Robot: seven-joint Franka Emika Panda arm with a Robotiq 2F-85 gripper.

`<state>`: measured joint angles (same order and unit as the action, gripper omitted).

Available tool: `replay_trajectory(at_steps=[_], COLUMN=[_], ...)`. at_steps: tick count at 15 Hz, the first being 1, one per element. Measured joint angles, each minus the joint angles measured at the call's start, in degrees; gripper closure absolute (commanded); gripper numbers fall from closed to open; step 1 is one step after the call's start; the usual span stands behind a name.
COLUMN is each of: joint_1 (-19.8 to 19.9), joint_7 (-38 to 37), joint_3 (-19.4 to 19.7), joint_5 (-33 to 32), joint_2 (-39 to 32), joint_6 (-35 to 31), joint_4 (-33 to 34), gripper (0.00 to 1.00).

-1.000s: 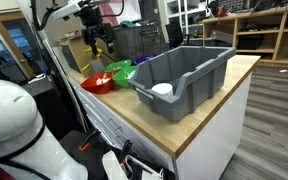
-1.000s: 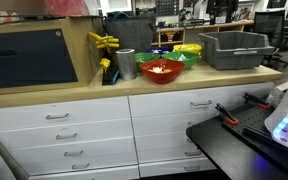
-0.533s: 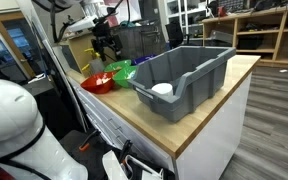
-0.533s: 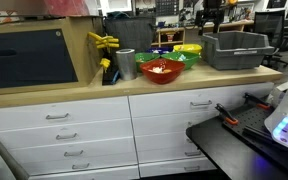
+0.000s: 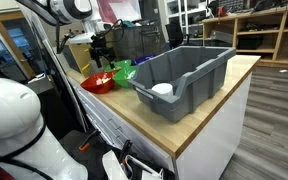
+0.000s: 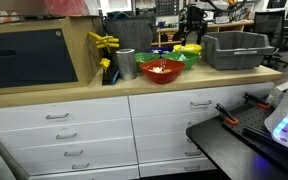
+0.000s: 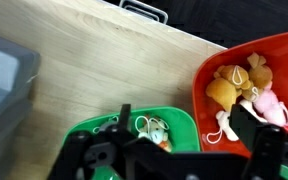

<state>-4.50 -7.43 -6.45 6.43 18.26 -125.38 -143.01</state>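
As the wrist view looks straight down, my pincer [image 7: 174, 165] hangs with its jaws spread wide and nothing between them, just above the green bowl [image 7: 176, 117]. That bowl stands on the wooden surface [image 7: 104, 60], between the grey bin [image 7: 4, 80] and the red bowl [image 7: 209, 75]; whether the two bowls touch I cannot tell. Inside the green bowl lies a small pale object [image 7: 154, 132] with an orange patch, too blurred to name. I judge it light and probably soft, so a gentle pinch across its middle, well clear of the bowl's wall, should suit it. The bowl itself looks like thin, smooth plastic: light, slippery, and apt to slide on the wood if I nudge its rim. Plush toys [image 7: 229, 92] lie heaped in the red bowl beside it.
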Motion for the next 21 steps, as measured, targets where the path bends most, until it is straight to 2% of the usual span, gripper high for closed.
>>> replay_trajectory(at_steps=[5,17,21], joint_1=[-1.4,-1.6,-1.6], joint_7=[-1.8,0.1,-4.2], joint_3=[-1.6,-1.6,-2.1], joint_5=[0.3,0.2,-1.2], joint_2=[-1.6,-3.2,-3.2], joint_6=[-0.4,-0.9,-4.1], joint_4=[0.0,0.1,-0.8], gripper=[0.0,0.0,0.0])
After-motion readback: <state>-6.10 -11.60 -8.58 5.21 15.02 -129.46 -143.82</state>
